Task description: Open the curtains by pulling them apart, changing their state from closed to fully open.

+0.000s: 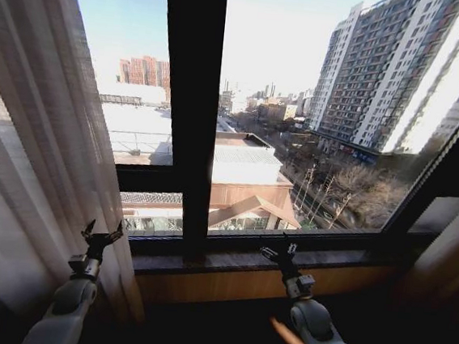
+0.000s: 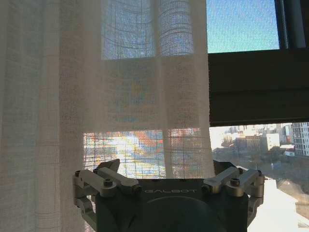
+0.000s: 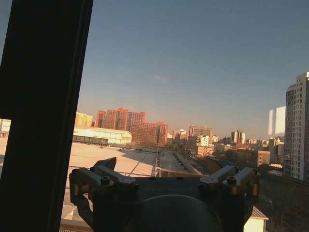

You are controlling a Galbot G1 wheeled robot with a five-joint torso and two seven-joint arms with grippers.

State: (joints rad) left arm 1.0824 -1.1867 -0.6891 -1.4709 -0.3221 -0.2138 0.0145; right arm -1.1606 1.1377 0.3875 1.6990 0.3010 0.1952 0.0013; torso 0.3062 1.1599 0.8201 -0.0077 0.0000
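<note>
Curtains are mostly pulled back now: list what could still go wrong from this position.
1. The left claw is open right beside the sheer curtain; its fingers could snag the loose weave seen up close in the left wrist view.
2. The right claw hovers close over the windowsill near the window frame; a forward push might strike either.
3. The right-hand curtain sits at the edge of the head view, so reaching it may be poorly seen.

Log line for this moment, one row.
curtains: one at window's left, one at its right edge | left gripper: open, at curtain edge, not gripping | right gripper: open, raised before sill
</note>
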